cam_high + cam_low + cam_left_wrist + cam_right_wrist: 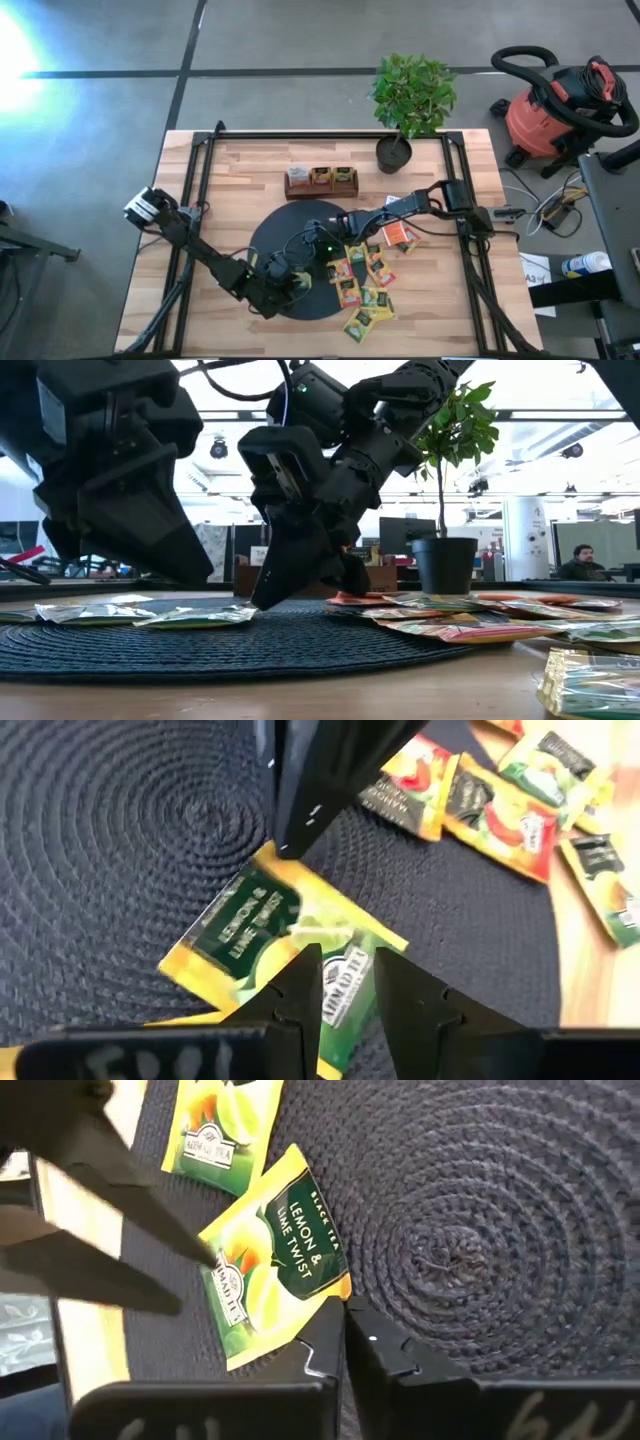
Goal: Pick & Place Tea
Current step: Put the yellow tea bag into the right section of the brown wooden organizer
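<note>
A yellow-green tea sachet [270, 930] lies on the round black mat [270, 235], left of its middle; both grippers hide it in the high view. My right gripper [345, 1320] is shut at the sachet's corner nearest the mat's middle. My left gripper [347, 982] stands at the opposite edge, toward the table's near left. Its fingers are a little apart, and the sachet's printed edge shows through the gap. Several more tea sachets [365, 280] lie spread over the mat's right part and the wood beside it. My right gripper pinches the sachet's corner [343, 1292] between the very tips of its two fingers, slanting down from the table's right. The sachet lies almost flat on the mat [200, 617]. My left gripper has one fingertip [205, 1252] over the sachet's edge; whether it touches, I cannot tell.
A small wooden compartment box [320, 178] stands behind the mat. A potted plant [394, 153] stands at the far right. A second yellow-green sachet [220, 1130] lies close to the held one. Black frame rails [200, 200] run along both table sides.
</note>
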{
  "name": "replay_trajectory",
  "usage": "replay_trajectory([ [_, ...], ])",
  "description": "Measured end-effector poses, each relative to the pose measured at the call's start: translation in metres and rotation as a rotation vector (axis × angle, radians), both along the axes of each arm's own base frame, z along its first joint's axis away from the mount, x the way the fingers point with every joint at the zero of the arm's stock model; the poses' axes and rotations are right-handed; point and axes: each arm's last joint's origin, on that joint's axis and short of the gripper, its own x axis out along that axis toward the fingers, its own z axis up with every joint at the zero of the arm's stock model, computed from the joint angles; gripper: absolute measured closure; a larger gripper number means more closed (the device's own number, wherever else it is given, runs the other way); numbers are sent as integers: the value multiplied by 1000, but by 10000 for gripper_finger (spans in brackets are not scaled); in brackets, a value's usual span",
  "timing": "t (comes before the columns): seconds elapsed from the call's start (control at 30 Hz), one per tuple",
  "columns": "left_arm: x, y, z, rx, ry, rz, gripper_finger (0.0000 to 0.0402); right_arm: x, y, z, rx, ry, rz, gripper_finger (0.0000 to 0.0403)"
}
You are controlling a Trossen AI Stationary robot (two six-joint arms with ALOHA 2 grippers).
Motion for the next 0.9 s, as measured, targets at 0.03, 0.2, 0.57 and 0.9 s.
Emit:
replay_trajectory([
  [0.03, 0, 0, 1, 1, 1, 0, 312, 0, 0, 1, -2, -1, 1, 394],
  [0.2, -2, 0, 3, 4, 5, -3, 312, -2, -1, 11, -12, -20, 13, 394],
  [0.57, -4, -2, 2, -19, 27, -15, 312, -4, -5, 19, -51, -25, 14, 394],
  [0.9, -9, 0, -4, -20, 43, -3, 312, -7, -10, 26, -61, -24, 11, 394],
])
